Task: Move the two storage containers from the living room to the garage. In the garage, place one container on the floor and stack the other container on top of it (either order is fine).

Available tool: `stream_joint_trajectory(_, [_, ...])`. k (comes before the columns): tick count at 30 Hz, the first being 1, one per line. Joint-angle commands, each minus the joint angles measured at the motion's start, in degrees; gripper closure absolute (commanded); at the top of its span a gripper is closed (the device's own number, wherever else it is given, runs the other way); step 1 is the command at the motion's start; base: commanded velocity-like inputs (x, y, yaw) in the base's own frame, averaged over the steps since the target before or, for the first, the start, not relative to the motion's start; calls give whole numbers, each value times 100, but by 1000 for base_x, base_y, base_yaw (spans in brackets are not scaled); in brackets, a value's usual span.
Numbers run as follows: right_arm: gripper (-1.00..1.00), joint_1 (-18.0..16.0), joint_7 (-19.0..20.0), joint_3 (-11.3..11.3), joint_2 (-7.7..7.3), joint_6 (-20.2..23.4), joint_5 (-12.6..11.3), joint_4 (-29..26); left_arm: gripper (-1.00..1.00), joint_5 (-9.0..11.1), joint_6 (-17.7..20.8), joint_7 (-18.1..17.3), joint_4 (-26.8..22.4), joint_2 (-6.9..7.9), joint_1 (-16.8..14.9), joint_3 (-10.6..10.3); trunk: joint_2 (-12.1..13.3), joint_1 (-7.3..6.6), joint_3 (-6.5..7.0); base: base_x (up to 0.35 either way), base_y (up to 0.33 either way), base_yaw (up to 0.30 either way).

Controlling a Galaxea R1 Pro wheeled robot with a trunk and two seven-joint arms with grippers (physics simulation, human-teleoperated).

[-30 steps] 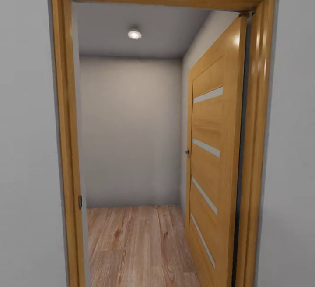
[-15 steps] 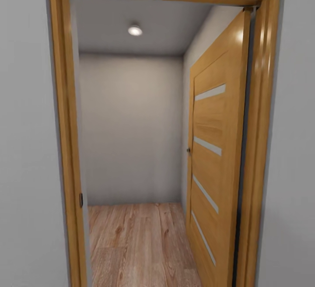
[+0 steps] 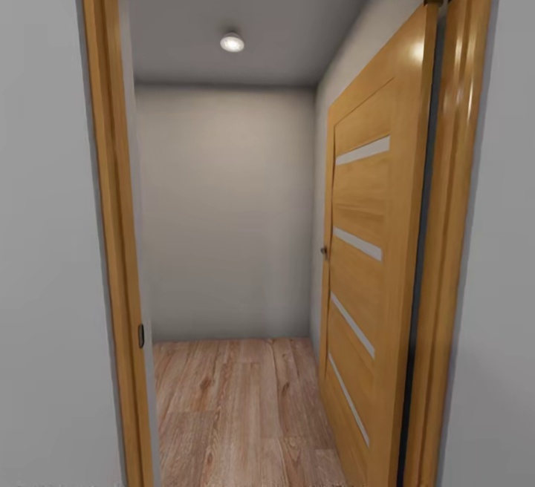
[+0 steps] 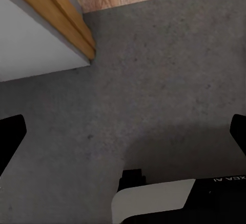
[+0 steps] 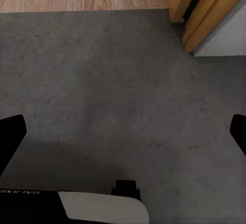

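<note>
Head view faces a wood-framed doorway [image 3: 111, 249] in a grey wall [image 3: 44, 249]. Wooden door [image 3: 371, 249] with pale horizontal strips stands swung open on the right side, small dark knob [image 3: 323, 251] at its edge. Beyond it a small room with pale wood-plank flooring [image 3: 238, 405], plain grey back wall [image 3: 223, 212], round ceiling light [image 3: 232, 42] lit.

Left wrist view: left gripper [image 4: 123, 131] points down over the floor [image 4: 164, 80], dark grey and rough; black fingers [image 4: 10, 131] spread wide at both frame edges, nothing between them. Door frame base [image 4: 66, 19] and a strip of plank flooring lie just past the grey.

Right wrist view: right gripper [image 5: 123, 131] also over the dark grey floor, fingers [image 5: 10, 131] wide apart and empty; door frame foot [image 5: 200, 14] near the plank edge
</note>
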Motion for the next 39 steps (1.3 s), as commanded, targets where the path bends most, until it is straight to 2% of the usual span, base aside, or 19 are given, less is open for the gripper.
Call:
stream_joint_trajectory(1, [-100,-9,11,-31,-6,-38,4,22,-100,51,8,11,11,-1,-8,-49,-8,1,-19,0,0,20])
stream_joint_trajectory(9, [-100,-9,3,-32,-6,-57,5,22,-100,42,9,10,17,12,-9,-53,-8,1,-91,93,0,6])
stream_joint_trajectory(26, [-100,-9,1,-31,-6,-73,5,25,-100,41,12,15,18,12,-8,-54,-8,1,-245,314,0,0])
stream_joint_trajectory(39, [-100,-9,1,-31,-6,-77,10,19,-100,58,0,15,18,12,-8,-54,-8,1,-362,28,0,0])
